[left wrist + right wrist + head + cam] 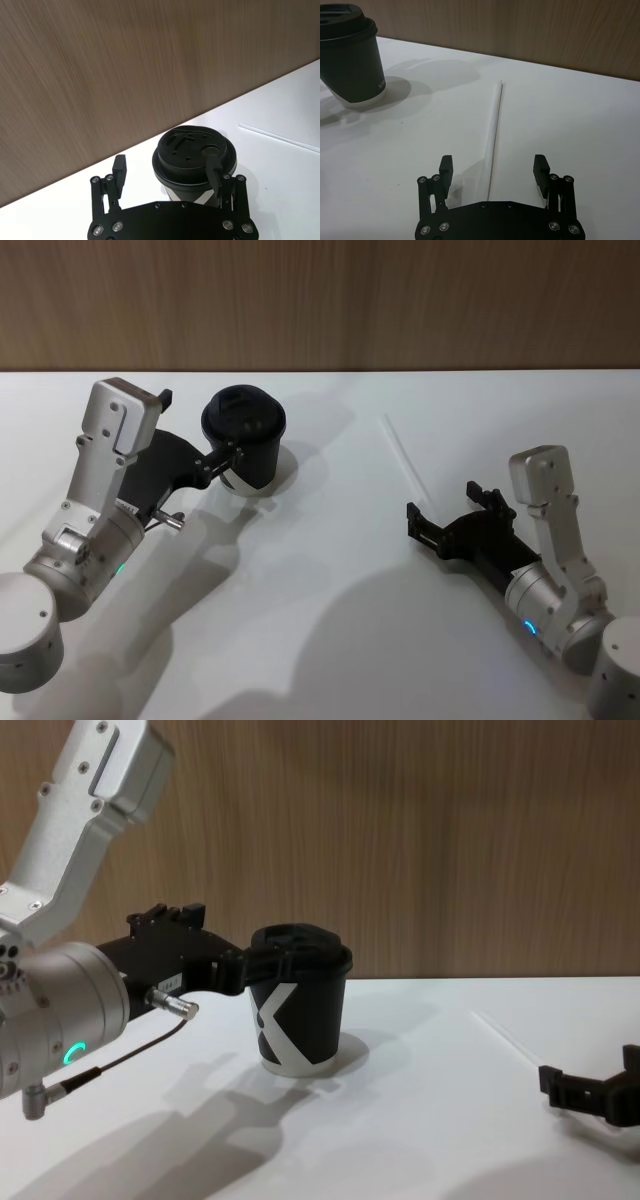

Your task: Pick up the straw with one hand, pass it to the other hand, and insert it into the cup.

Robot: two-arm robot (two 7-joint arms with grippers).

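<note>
Spreading across your view is the white table (330,630), with the wooden wall (320,300) behind it. Your left arm (95,500), silver-grey with a green ring (72,1053) glowing on it, reaches in from the left side. Its left claw (166,165) is spread wide at the cup (297,1010). 1 finger (214,172) sits at the rim of the lid (187,155), and the other finger (119,169) stands off to the side, clear of the cup. Whether that 1st finger actually touches the lid, you can't tell from here. Your right arm (555,570) comes in from the lower right, and the right claw (493,162) is also wide, gripping nothing, low over the table. The cup stands upright on the table at back left, black, lid on, white X facing the chest camera. Now the straw (495,130): it lies flat on the table, well to the right of the cup. Its near end runs in between the right claw's 2 fingers, touching neither.
</note>
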